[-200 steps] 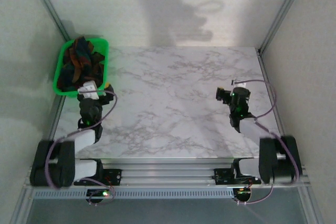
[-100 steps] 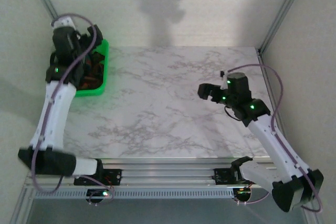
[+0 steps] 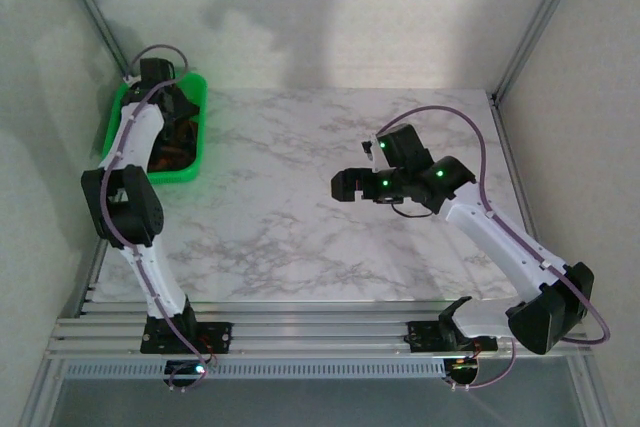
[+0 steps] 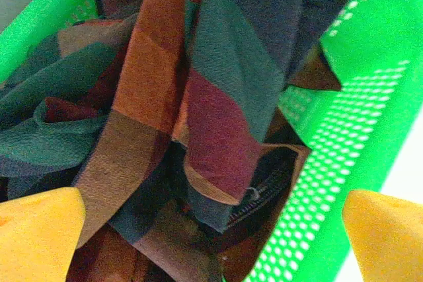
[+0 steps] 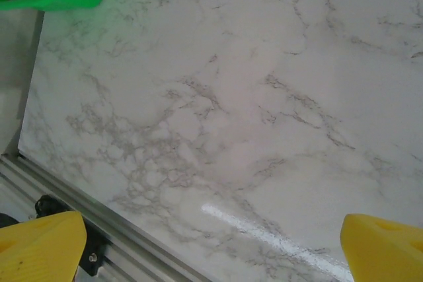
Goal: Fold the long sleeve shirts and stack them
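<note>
now that your left pincer (image 4: 211, 229) has reached the 10 o'clock tray (image 4: 370, 97)
wide open and empty, it can take the long sleeve shirts (image 4: 198, 97); right pincer (image 5: 211, 242) also wide, empty.

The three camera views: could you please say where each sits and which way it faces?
Top external: above and behind the bases, looking down on the marble table; both arms show, the left arm over the green tray.
Left wrist: looking down into the tray at the plaid shirts; yellow jaws open at the bottom corners.
Right wrist: looking down at the marble; jaws open likewise.
Shared: all three show the tray.
</note>
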Robot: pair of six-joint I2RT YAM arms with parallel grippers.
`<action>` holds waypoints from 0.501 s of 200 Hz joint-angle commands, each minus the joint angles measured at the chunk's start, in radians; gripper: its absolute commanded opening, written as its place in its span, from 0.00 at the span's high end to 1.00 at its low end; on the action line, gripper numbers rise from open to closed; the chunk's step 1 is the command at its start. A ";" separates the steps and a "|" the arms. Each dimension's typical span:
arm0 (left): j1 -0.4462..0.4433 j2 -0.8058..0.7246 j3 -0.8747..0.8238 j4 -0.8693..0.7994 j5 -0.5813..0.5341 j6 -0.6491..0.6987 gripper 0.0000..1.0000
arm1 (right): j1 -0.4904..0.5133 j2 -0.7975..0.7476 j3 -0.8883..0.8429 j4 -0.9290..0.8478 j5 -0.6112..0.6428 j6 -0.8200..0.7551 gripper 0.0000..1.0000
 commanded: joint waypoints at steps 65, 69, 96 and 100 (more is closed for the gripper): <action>0.064 0.163 0.068 0.062 0.105 -0.082 0.53 | 0.007 -0.066 -0.004 -0.078 0.057 0.006 0.01; 0.067 0.162 0.068 0.069 0.136 -0.080 0.65 | 0.007 -0.069 -0.006 -0.076 0.063 0.010 0.01; 0.076 0.037 0.047 0.162 0.292 -0.084 1.00 | -0.001 -0.097 -0.023 -0.065 0.123 0.040 0.01; 0.076 0.006 0.048 0.175 0.313 -0.090 1.00 | -0.004 -0.102 -0.025 -0.064 0.130 0.044 0.01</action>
